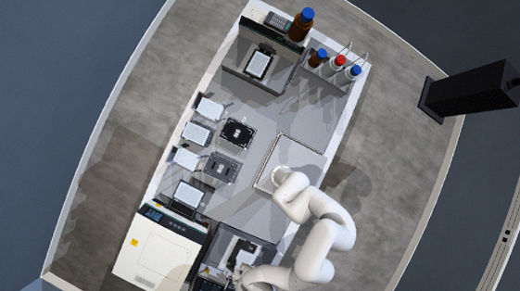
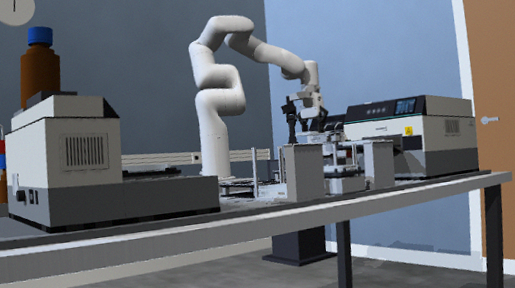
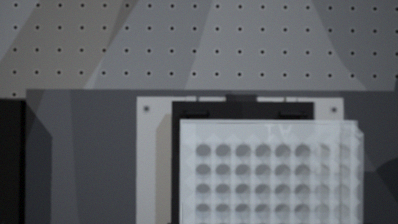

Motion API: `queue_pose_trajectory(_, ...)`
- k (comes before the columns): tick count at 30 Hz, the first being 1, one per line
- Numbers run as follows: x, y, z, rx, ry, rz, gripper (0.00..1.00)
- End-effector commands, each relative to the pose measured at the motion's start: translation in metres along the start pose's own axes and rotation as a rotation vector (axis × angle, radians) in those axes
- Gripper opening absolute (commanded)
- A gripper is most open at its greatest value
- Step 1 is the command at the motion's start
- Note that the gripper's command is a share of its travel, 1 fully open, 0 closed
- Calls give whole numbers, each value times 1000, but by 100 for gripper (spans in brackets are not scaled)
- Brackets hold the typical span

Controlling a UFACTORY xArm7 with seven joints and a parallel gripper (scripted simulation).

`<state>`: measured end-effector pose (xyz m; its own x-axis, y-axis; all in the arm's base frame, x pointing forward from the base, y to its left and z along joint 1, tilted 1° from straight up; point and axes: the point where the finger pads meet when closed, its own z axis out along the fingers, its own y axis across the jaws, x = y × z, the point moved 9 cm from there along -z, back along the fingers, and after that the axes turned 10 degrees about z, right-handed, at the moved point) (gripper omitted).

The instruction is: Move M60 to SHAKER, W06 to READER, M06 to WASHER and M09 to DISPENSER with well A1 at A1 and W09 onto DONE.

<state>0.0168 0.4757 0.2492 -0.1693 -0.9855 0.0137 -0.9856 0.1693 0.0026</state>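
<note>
My gripper (image 1: 240, 269) (image 2: 307, 126) is shut on a clear well plate (image 1: 247, 257) (image 2: 309, 136) (image 3: 270, 175). I hold it level, a little above the black nest (image 3: 240, 109) (image 1: 248, 245) of the instrument at the near end of the deck. In the wrist view the plate fills the lower middle and covers most of the nest; its label is too blurred to read. My fingers do not show in the wrist view. Other plates sit in the far instrument (image 1: 257, 64), on the tray of the big beige instrument (image 1: 187, 195), and in the row of stations along the left edge (image 1: 196, 133).
Two black nests (image 1: 238, 134) (image 1: 223, 167) lie mid-deck. A brown bottle (image 1: 301, 25) and smaller bottles in a wire rack (image 1: 336, 63) stand at the far end. The big beige instrument (image 1: 158, 254) (image 2: 418, 137) stands right beside my gripper.
</note>
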Motion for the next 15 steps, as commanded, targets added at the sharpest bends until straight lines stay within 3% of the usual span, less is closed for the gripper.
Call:
queue_pose_trajectory(1, -1, 0, 4, -1, -3, 0, 0)
queue_pose_trajectory(15, -1, 0, 20, -1, -3, 0, 0)
